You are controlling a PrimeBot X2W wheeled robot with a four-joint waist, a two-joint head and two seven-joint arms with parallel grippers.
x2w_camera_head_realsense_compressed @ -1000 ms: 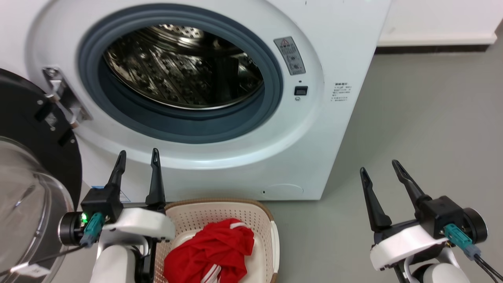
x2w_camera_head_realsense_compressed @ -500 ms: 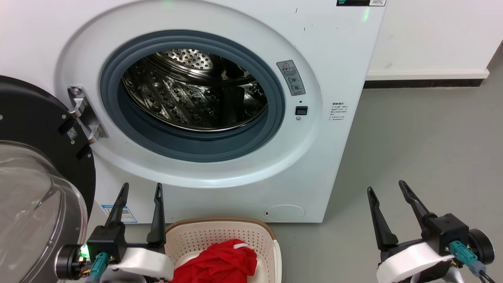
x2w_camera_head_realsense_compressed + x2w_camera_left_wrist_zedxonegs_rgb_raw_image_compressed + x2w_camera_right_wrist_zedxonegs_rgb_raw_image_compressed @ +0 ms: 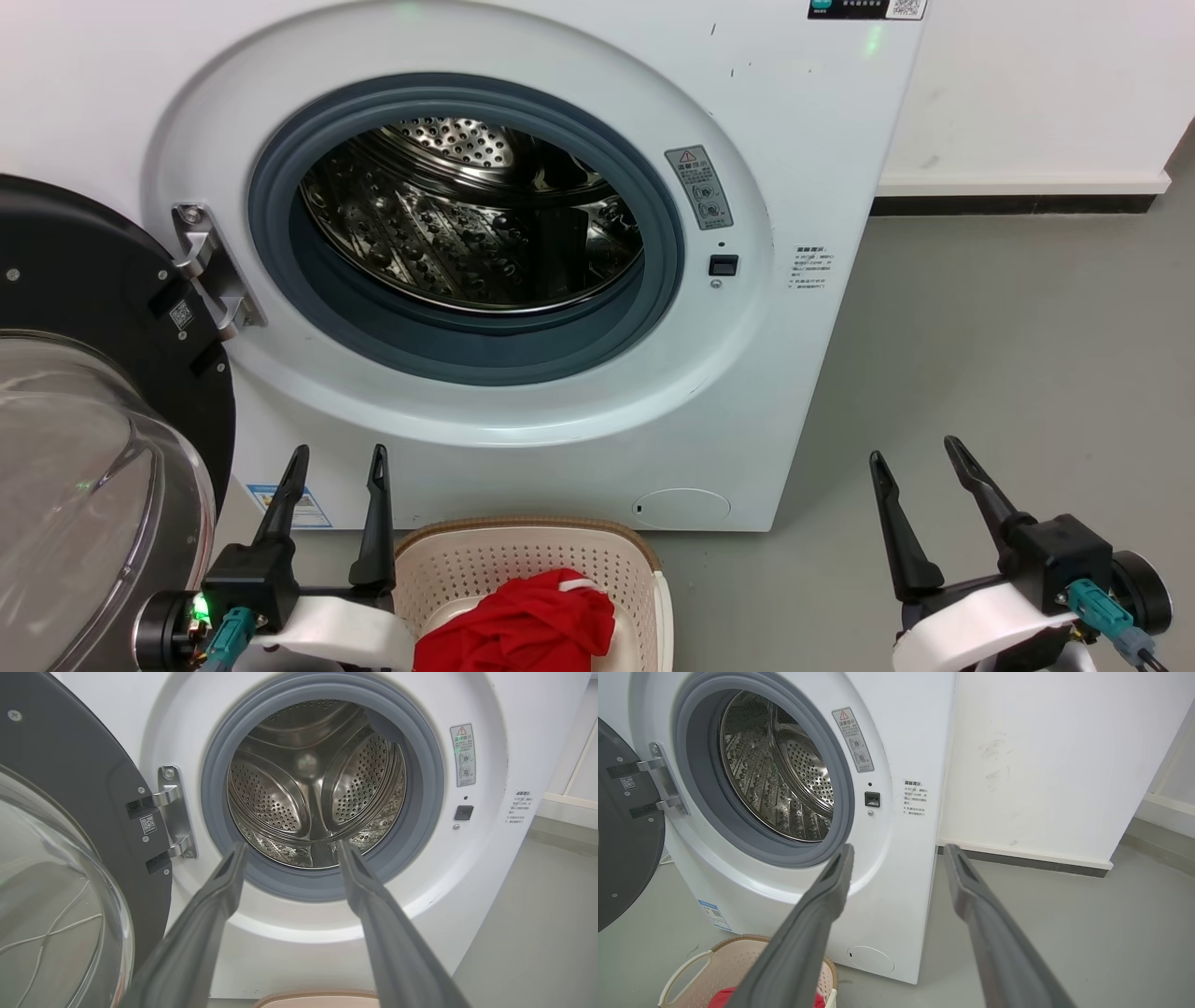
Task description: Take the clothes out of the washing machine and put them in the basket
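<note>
In the basket [image 3: 509, 560], the clothes [image 3: 527, 630], beside spread left fingers [image 3: 377, 527], far from spread right fingers [image 3: 898, 534].

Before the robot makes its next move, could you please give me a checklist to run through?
The bright red fabric garment with white trim lies in the cream perforated plastic basket: ok.
The garment sits wholly inside the basket: cannot tell, the head view cuts it off.
The perforated steel drum of the white front-loading washing machine shows no clothes: ok.
The left gripper is open and empty: ok.
The right gripper is open and empty: ok.
The black-framed glass door stands wide open: ok.
</note>
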